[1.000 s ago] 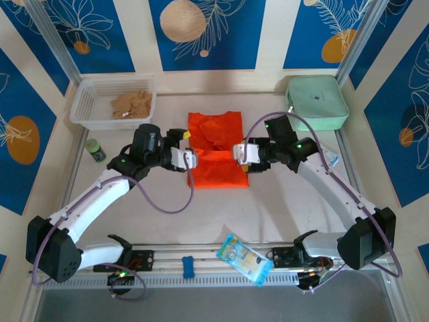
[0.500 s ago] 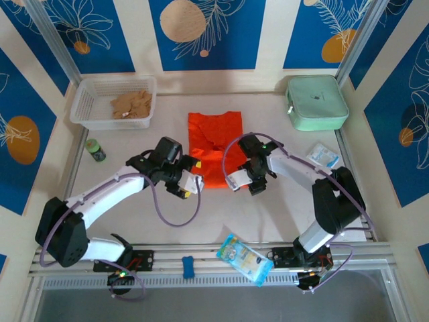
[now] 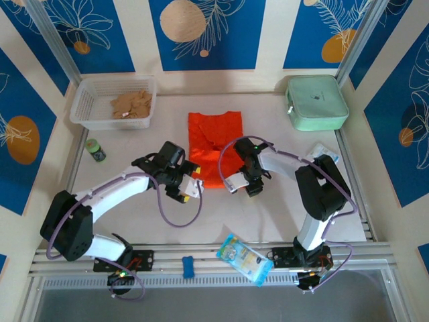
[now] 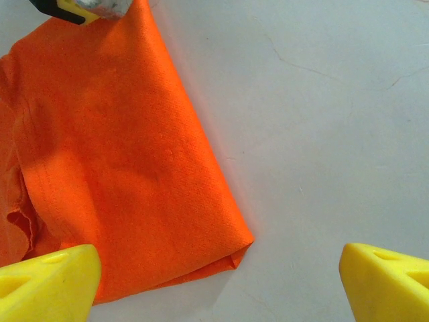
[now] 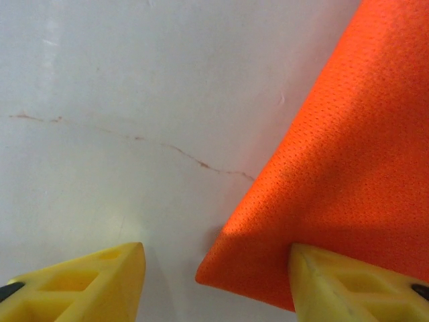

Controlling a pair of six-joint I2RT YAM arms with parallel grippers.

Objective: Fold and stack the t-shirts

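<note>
One plain orange-red short-sleeved cloth t-shirt is seen, folded to a narrow rectangle and laid flat mid-worktop. Two arms and two claws are counted. The left claw is held released, its yellow fingers spread wide just over the shirt's near left corner. The right claw is closing at the near right corner, with the cloth tip between its fingers and nothing gripped. The pale grey worktop shows hairline scratches and is walled by white panels with blue leaf-print panels. One white plastic basket with brown pieces, one mint-green rounded case, one small green jar and two blue-white packets are noted around, all apart from the shirt.
</note>
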